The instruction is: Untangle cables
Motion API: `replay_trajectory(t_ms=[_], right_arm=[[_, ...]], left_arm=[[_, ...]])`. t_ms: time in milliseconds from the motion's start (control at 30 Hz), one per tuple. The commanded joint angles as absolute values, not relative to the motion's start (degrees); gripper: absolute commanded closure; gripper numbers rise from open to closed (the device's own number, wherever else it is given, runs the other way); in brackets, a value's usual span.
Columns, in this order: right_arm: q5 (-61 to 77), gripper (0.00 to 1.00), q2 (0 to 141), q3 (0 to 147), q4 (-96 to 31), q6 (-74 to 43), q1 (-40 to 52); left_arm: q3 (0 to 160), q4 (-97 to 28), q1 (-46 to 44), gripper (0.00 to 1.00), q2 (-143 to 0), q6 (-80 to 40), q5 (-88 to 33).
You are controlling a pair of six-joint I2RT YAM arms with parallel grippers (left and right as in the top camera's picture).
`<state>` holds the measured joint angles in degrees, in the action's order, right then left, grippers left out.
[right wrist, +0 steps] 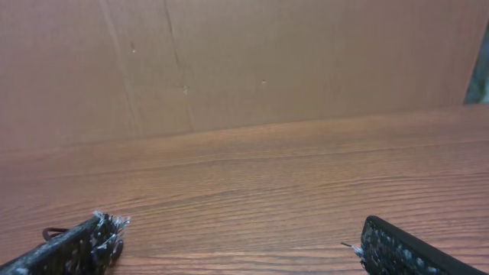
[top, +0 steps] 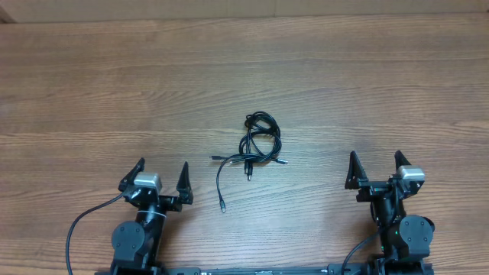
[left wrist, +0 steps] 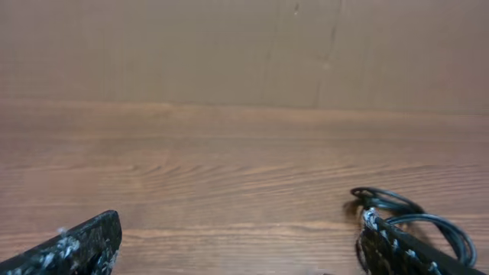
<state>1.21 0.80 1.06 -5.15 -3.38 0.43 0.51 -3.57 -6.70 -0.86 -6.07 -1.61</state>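
The thin black cables (top: 258, 145) lie in one tangled bundle of loops near the middle of the brown wood-grain table (top: 114, 84), between the two arms, with several plug-ended tails running out of the bundle toward the arms. The left gripper (top: 163, 163) sits near the front edge, left of the bundle and well apart from it, jaws spread wide and holding nothing. The right gripper (top: 375, 155) sits to the right of the bundle, jaws likewise wide and empty, clear of every cable.

cables (top: 256, 145) on table (top: 114, 92), between grippers
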Motion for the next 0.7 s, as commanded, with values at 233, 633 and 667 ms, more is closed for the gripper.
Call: replay_trajectory(t_ms=[233, 633, 667], right_arm=[[0.7, 0.00, 0.2, 0.5, -4.8, -3.1, 0.8], [0.7, 0.00, 0.2, 0.5, -4.8, -3.1, 0.8], [0.7, 0.00, 0.2, 0.5, -4.8, -3.1, 0.8]], left_arm=[[8.1, -11.4, -6.4, 0.00, -0.3, -4.2, -5.7], [18.9, -13.5, -6.4, 0.00, -13.1, -3.8, -8.8], [20.2, -13.5, -6.4, 0.00, -15.6, -3.8, -9.2]])
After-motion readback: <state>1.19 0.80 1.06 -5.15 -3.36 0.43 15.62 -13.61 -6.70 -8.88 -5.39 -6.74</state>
